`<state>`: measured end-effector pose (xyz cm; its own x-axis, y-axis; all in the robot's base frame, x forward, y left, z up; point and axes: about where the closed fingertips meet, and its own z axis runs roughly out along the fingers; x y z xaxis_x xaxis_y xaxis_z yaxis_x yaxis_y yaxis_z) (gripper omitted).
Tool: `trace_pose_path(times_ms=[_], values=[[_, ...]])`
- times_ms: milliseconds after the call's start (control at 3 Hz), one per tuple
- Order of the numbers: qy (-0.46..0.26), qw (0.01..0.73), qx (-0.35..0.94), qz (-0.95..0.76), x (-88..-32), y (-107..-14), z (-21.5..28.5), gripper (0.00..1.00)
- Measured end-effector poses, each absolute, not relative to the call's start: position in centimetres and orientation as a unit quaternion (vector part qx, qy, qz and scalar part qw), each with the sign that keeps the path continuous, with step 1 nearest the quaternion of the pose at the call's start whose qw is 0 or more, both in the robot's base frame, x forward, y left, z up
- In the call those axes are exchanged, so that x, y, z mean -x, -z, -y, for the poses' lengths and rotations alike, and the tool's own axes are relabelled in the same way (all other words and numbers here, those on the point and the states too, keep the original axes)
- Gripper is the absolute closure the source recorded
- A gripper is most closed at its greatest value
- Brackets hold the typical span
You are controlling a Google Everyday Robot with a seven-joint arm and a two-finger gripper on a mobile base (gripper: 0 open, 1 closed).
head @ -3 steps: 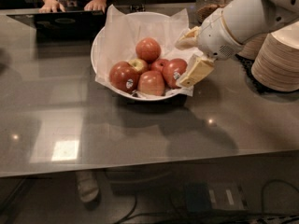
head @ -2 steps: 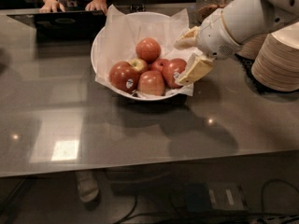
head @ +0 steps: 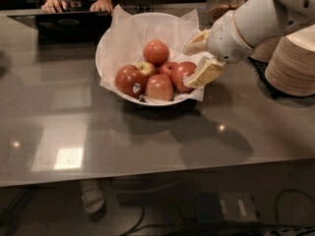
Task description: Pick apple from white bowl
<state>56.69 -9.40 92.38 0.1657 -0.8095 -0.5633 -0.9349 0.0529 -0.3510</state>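
The large round red apple (head: 181, 75) lies at the right side of the wide, paper-lined white bowl (head: 100, 65); its small pale oval sticker is too small to read. The cream two-finger gripper (head: 201, 58) hangs over the bowl's right rim just beside it, fingers spread and holding nothing. Stacked beige paper plates (head: 290, 68) stand close on the right, and the broad grey countertop (head: 147, 141) stretches in front.

I'm holding the claw (head: 196, 58), fingers (head: 205, 72) spread, at the right rim of the white bowl (head: 100, 50), just beside the apple (head: 180, 74), near the far edge of the worktop (head: 147, 146).
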Motion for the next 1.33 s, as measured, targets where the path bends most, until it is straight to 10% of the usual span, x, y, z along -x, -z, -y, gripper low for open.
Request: trace_pose_path(times_ms=[1333], values=[[-0.11, 0.319, 0.704, -0.625, -56.2, -91.1, 9.6, 0.36]])
